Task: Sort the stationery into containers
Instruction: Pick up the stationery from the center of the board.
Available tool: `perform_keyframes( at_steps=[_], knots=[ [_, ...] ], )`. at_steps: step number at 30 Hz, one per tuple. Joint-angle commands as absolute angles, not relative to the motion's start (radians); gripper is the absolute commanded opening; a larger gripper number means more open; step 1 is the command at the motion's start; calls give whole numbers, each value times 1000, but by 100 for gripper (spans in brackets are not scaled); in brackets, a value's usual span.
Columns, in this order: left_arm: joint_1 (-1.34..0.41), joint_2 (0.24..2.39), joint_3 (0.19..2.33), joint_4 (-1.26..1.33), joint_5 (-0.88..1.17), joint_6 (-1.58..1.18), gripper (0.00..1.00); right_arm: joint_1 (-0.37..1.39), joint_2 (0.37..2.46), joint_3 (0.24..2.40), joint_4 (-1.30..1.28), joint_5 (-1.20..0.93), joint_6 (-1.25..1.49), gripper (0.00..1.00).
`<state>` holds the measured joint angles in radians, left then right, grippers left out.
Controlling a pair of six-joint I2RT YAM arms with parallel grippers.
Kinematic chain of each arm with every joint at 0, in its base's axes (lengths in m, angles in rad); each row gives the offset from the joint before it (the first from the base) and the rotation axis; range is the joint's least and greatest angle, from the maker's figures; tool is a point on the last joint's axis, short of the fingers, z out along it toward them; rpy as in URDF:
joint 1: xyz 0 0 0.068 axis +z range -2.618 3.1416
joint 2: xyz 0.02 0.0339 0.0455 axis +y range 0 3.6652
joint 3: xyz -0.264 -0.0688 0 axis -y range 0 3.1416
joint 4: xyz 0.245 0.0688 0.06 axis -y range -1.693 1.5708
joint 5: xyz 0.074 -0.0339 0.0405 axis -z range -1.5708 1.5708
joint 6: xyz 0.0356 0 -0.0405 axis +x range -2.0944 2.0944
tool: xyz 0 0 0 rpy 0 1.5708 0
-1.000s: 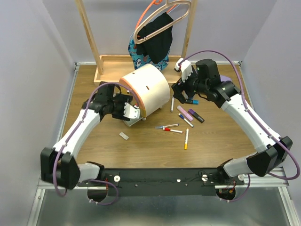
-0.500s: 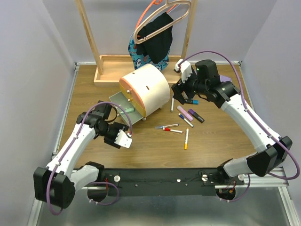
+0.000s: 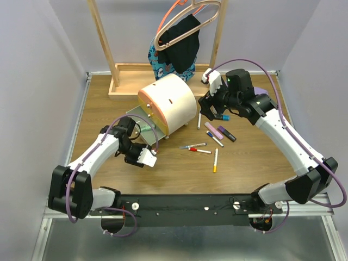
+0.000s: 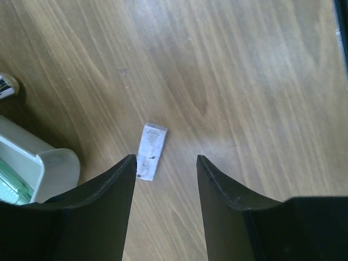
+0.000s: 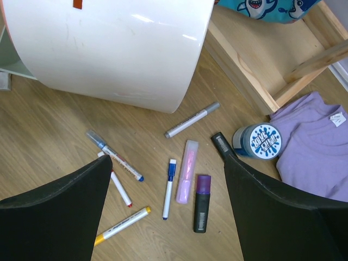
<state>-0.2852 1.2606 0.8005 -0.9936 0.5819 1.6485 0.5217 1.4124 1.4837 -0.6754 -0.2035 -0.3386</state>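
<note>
Your left gripper (image 4: 166,161) hovers low over the grey eraser (image 4: 151,150), fingers spread and gripping nothing. The eraser lies flat on the table (image 4: 255,81) between them, nearer the finger on the drawer side. Just beside it is a corner of the open drawer (image 4: 51,166), pulled out of the cream chest (image 3: 169,102). A green thing (image 4: 8,187) shows inside the drawer. It is probably a highlighter put away, though too little of it is visible to be sure.

Your right gripper (image 5: 166,162) hangs above the pens to the right of the chest, fingers wide apart and holding nothing. All of these lie loose on the wood below it:
- a grey marker (image 5: 192,119)
- a pink highlighter (image 5: 186,178)
- a purple highlighter (image 5: 201,204)
- a blue-capped pen (image 5: 169,187)
- a blue-tipped pen (image 5: 111,152)
- a red-tipped pen (image 5: 118,189)
- an orange-tipped pen (image 5: 122,225)
- a black marker (image 5: 219,141), which lies just beside the round blue tub

The tub itself stands at the edge of the purple cloth (image 5: 315,152).

By the look of it, you are early in the job. At most one piece is stowed, the grey eraser is lined up for a grasp, and every pen is yet to be sorted. Only one drawer can be seen open.
</note>
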Motion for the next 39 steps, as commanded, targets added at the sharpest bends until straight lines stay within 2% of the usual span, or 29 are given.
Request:
perform_keyframes(
  at_steps=[1,12,21,26,33,36,39],
  knots=[
    [-281,1305,802,-916,542,1640,57,514,1422,1474,-684,-222,-342,91],
    [-278,1405,782,-833,480,1684,54,514,1443,1482,-686,-227,-345,90],
    [-275,1462,793,-839,471,1713,51,512,1445,1479,-684,-224,-345,90],
    [-275,1477,790,-839,459,1713,46,509,1450,1482,-684,-224,-344,90],
    [-275,1489,772,-833,466,1709,45,509,1451,1482,-684,-226,-344,89],
    [-275,1494,764,-833,462,1709,42,508,1448,1476,-683,-225,-345,89],
    [-275,1488,767,-854,462,1704,32,508,1445,1473,-683,-227,-342,89]
  ],
)
